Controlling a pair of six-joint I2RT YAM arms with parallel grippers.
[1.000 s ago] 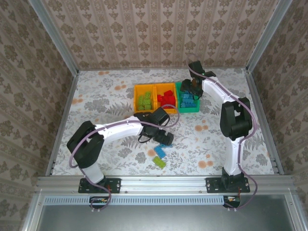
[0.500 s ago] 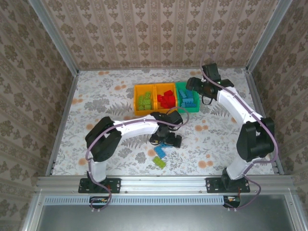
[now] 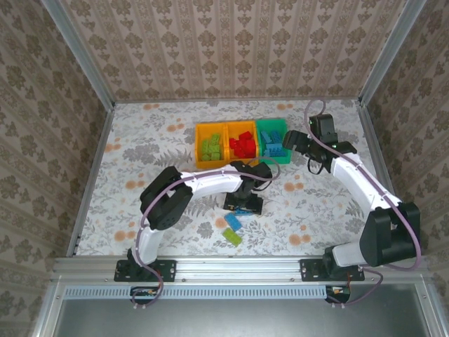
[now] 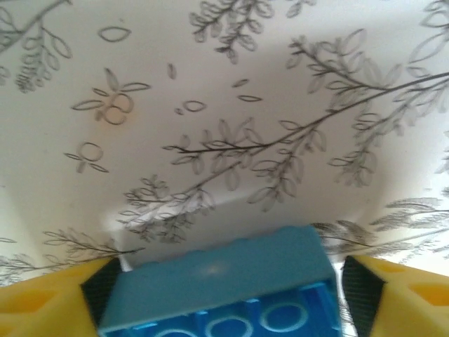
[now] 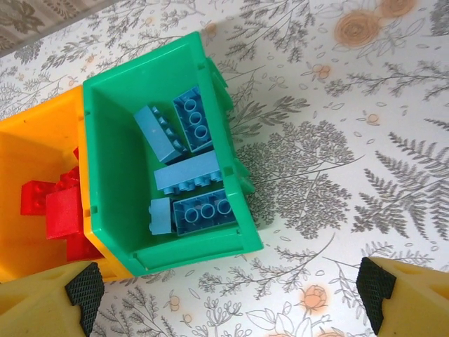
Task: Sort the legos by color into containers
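Three containers stand in a row at mid-table: an orange bin (image 3: 210,144) with lime legos, an orange bin (image 3: 242,144) with red legos (image 5: 59,210), and a green bin (image 3: 273,144) with several blue legos (image 5: 200,210). My left gripper (image 3: 243,203) is down at the table with a blue lego (image 4: 224,288), on its side, between its yellow fingers (image 4: 42,305). The left pad touches the lego and a thin strip of table shows at the right pad. My right gripper (image 5: 228,291) hangs open and empty just right of the green bin (image 5: 140,260).
Another blue lego (image 3: 231,221) and a lime lego (image 3: 232,237) lie on the floral tablecloth just in front of the left gripper. Metal rails and papered walls close in the table on three sides.
The right gripper has pulled back from over the green bin to the right and opened wider. The left gripper has shifted right onto the blue lego, and its jaws have narrowed around it.
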